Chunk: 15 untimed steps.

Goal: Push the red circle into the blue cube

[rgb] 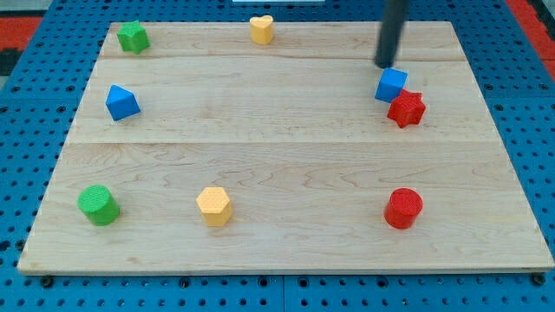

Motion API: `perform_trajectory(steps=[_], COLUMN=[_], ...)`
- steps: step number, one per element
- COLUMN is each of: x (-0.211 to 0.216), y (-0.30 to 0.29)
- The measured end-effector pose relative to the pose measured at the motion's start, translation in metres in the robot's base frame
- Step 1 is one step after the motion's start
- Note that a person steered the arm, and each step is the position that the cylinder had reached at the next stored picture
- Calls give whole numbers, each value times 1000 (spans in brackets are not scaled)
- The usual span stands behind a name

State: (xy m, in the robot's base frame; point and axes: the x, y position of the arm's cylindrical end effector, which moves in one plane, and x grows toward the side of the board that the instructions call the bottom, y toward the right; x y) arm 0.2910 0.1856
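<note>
**A:** What lies nearest the bottom of the frame?

**B:** Three blocks in a row on a pale wooden board (286, 165). At lower left, a green cylinder (98, 205). To its right, a yellow hexagon (213, 206). At lower right, the red circle (403, 208), a short round block standing alone.

**A:** And further up?

**B:** At middle left, a blue block with a pointed, wedge-like shape (121, 102). At upper right, the blue cube (391, 85), with a red star (406, 109) touching its lower right side.

**A:** Where is the rod?

**B:** It comes down from the top edge at upper right. My tip (385, 65) sits just above the blue cube, very close to it; I cannot tell whether they touch. The arm has no gripper, so there is nothing to open or close, only the plain rod.

**A:** How far is the red circle from my tip?

**B:** Well apart. It lies almost straight below, with the blue cube and red star between them.

**A:** Anything along the top?

**B:** A green star-like block (133, 36) at upper left and a yellow heart (261, 29) at top centre.
</note>
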Motion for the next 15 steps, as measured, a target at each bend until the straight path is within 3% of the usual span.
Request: perform_trajectory(steps=[1,2,3,4,5,6,7,9,11,14,15], x=[14,37,57,74,181,279,281,216,167,140,143], y=[18,-39,-36,51,67,24,-29,-116,-111,-176,-106])
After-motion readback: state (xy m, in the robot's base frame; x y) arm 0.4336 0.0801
